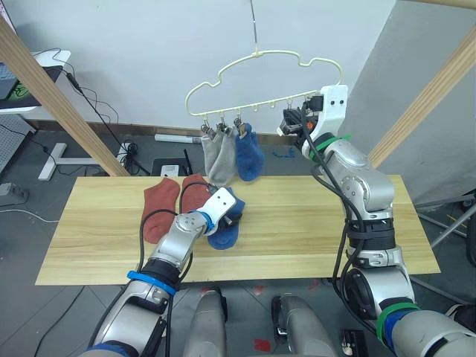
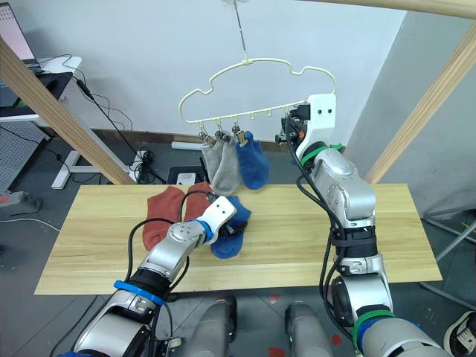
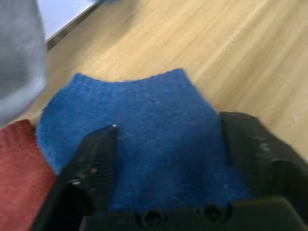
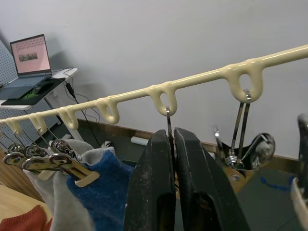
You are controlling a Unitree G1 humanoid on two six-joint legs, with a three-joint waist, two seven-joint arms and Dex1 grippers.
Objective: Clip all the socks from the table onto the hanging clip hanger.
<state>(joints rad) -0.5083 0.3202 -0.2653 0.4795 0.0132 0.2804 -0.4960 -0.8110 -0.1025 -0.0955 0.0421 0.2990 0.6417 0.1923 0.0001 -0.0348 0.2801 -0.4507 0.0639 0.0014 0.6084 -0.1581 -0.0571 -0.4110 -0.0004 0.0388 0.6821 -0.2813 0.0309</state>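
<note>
Centre frame, the left hand (image 3: 163,163) spreads wide over the blue sock (image 3: 144,130) to grab it; the right hand (image 4: 174,159), upper right, pinches a clip (image 4: 168,126) on the clip hanger (image 1: 260,59), steadying it.

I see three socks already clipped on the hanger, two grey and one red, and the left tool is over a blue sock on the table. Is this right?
Not quite. The third hanging sock is blue, not red; both red socks lie on the table, as the left eye view shows. The rest holds: two grey socks hang on the hanger, and the left tool is over a blue sock.
</note>
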